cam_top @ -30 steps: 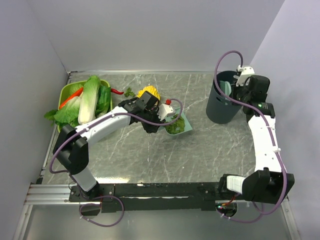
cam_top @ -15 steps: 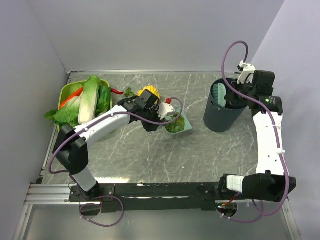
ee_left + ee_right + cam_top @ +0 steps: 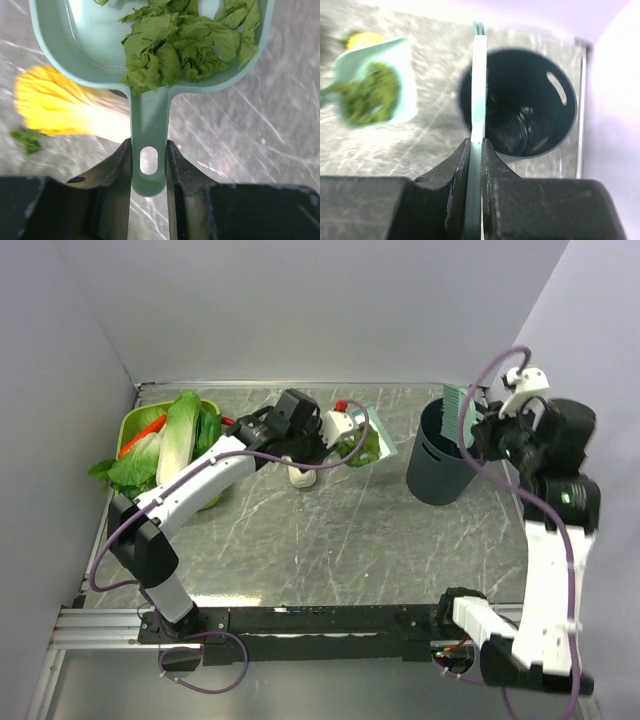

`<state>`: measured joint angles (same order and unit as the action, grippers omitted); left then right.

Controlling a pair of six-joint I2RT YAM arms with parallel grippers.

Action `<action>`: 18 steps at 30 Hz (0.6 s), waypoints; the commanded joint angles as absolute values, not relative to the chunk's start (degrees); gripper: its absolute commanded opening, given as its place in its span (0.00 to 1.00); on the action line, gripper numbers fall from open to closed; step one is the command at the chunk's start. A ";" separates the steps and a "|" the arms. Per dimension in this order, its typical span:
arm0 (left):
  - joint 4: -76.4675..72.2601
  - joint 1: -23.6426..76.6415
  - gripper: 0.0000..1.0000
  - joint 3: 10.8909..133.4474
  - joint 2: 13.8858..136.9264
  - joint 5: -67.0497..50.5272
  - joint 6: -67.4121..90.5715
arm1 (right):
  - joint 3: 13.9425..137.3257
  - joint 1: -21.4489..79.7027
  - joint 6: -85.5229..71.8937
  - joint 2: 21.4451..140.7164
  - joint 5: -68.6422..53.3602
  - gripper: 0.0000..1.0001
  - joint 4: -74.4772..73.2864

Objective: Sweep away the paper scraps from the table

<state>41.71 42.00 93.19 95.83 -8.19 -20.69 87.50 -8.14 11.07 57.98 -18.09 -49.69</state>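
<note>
Marble-grey table (image 3: 400,540) lies under the teal plastic dustpan (image 3: 85,30) pinched by the left gripper (image 3: 149,150); a tilt could spill crumpled green paper scraps (image 3: 180,45).

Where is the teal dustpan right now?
Top view: the teal dustpan is toward the back middle of the table, left of the dark bin, its handle clamped in the left gripper and paper scraps piled in it.

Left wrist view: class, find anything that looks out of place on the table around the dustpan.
One green paper scrap lies loose on the table, just left of the yellow-topped cabbage half. It is outside the dustpan that holds the other scraps.
</note>
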 commanded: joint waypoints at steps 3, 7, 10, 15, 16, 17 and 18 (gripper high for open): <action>39.73 41.05 0.01 103.25 100.71 -4.57 -20.65 | 87.72 -8.00 17.65 47.04 -33.29 0.00 -49.74; 39.64 40.43 0.01 110.02 105.11 -3.78 -20.65 | 87.54 -8.00 20.12 43.78 -37.78 0.00 -56.66; 39.90 40.43 0.01 116.70 109.33 -3.25 -20.74 | 83.42 -8.00 23.89 41.23 -40.51 0.00 -60.54; 39.55 40.43 0.01 127.78 116.01 -2.64 -20.74 | 72.80 -8.00 33.74 37.53 -41.14 0.00 -61.87; 39.29 40.43 0.01 129.19 116.80 -2.46 -20.66 | 71.29 -8.09 34.45 37.27 -40.87 0.00 -61.53; 39.03 40.43 0.01 131.64 118.29 -2.63 -20.39 | 69.71 -8.00 36.37 36.92 -40.87 0.00 -61.26; 38.50 40.43 0.01 132.70 119.00 -2.72 -20.30 | 66.91 -7.82 37.52 36.74 -41.13 0.00 -61.17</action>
<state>41.23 40.40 125.25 116.88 -3.36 -20.69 73.25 -8.14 28.82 37.54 -39.20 -60.29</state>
